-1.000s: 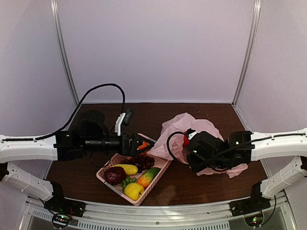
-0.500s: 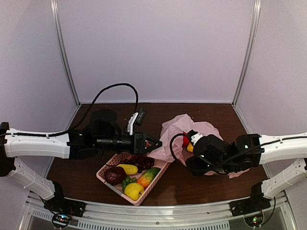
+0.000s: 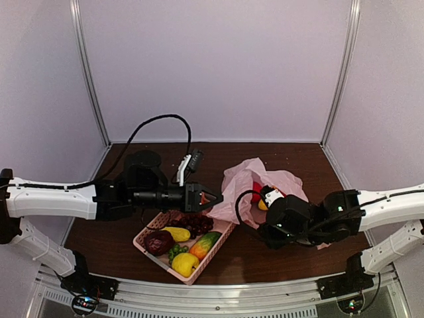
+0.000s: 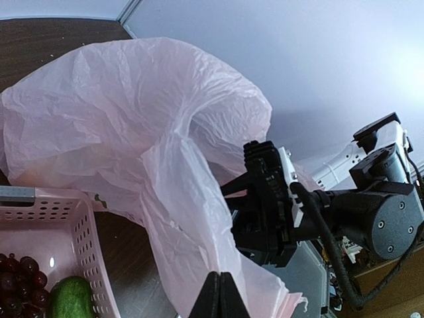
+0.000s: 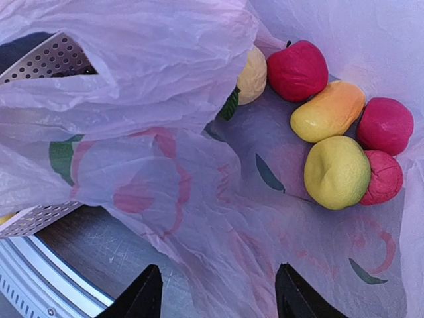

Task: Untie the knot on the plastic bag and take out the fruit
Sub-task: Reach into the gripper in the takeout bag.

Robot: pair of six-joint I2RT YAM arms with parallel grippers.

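The pink plastic bag [image 3: 245, 177] lies open at the table's centre right; no knot shows. Inside it lie several fruit [image 5: 336, 172]: red ones [image 5: 297, 69], an orange-yellow one [image 5: 328, 111] and a pale yellow one with a leaf [image 5: 252, 76]. My left gripper [image 3: 213, 197] reaches in from the left. In its wrist view its jaws [image 4: 220, 295] are shut, with the bag's raised fold [image 4: 185, 199] running down into the tips. My right gripper [image 5: 218, 281] hangs open over the bag's near edge, its fingers on either side of the film and holding nothing.
A pink latticed basket [image 3: 143, 240] stands near the table's front, left of the bag. It holds grapes [image 3: 197, 224], a dark maroon fruit [image 3: 159, 242] and yellow and green pieces. Its corner [image 4: 40, 212] touches the bag. The right arm's black wrist [image 4: 271, 199] is just behind the fold.
My left arm has moved right to the bag's edge and its jaws have gone from wide open to shut. The right arm has shifted slightly towards the near edge, still open.
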